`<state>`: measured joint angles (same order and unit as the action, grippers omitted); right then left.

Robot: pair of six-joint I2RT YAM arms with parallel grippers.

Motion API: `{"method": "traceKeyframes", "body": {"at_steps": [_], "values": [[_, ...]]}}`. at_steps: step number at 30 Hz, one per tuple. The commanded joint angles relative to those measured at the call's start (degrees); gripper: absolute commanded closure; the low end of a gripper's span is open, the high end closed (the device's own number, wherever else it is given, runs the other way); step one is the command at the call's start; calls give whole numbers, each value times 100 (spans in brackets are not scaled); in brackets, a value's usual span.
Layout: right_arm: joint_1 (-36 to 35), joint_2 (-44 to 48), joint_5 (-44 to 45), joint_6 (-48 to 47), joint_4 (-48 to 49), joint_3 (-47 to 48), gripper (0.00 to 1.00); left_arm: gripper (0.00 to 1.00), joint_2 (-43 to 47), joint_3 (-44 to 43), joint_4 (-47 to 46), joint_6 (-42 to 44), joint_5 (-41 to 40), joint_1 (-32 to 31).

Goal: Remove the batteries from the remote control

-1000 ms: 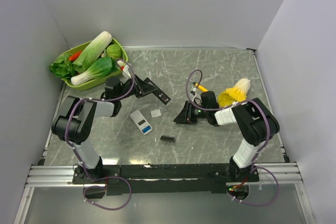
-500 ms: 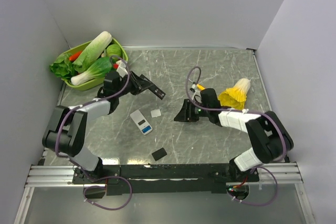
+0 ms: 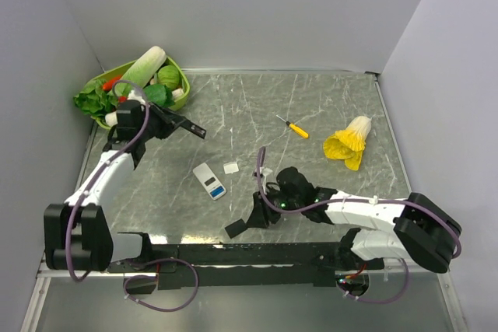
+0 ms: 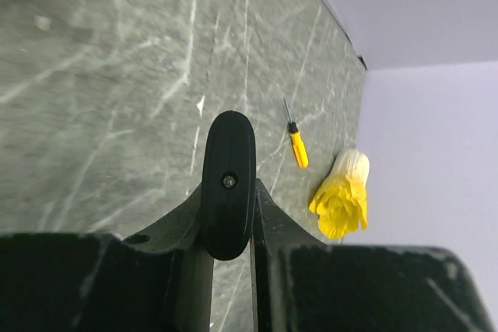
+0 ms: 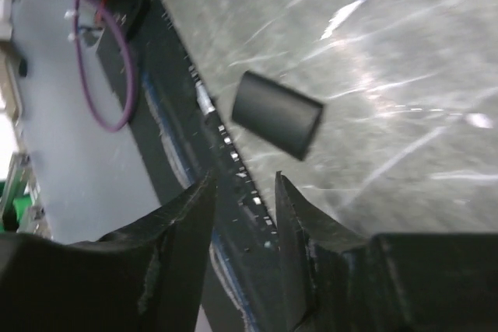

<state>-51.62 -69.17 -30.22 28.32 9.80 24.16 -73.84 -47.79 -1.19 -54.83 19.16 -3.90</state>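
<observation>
Left gripper [image 3: 161, 124] is clamped on one end of the long black plastic remote [image 4: 228, 169], held off the marbled grey desk [image 3: 311, 99], far-left of the small white rectangular remote [image 3: 208, 180]. My guess is that the end grip leaves the body free to be tipped or worked on. Can't tell from either view whether its bay holds any cells.

Right gripper [image 5: 243, 184] has its jaws apart with nothing between them. It hovers near-right of the white remote, at the desk's near edge. The flat black rectangular cover plate [image 5: 276, 114] lies just ahead of its fingertips, which are closing to grab it.

Batteries: none loose on the desk that I can see. The white remote lies flat with a blue patch [image 3: 215, 190] at its near end, probably blue buttons on its face. A small white cover plate [image 3: 231, 167] lies just beside it, far-right.

Judgement: unloading not finished. Next grab is of the black cover plate, which may slide.
</observation>
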Motion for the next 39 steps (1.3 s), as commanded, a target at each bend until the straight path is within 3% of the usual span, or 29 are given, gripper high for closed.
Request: {"method": "traceKeyframes", "body": {"at_steps": [1,6,14,26,31,34,39], "values": [[-471,-210,-178,-98,496,80,59,99,493,50,497,297,263,258],[-823,-921,-125,104,970,106,63,99,503,191,339,543,861,285],[-1061,-1889,103,236,1480,510,64,99,362,200,523,693,941,285],[-763,-2575,1826,165,847,1363,64,99,274,446,164,438,870,276],[-595,-2129,1414,131,919,1223,61,99,99,464,-320,394,1151,92],[-587,-1400,1220,113,655,1065,57,99,-321,79,-224,613,1065,-443],[-551,-258,2315,60,-161,863,47,99,-1087,-301,-774,474,1002,-1498]]}}
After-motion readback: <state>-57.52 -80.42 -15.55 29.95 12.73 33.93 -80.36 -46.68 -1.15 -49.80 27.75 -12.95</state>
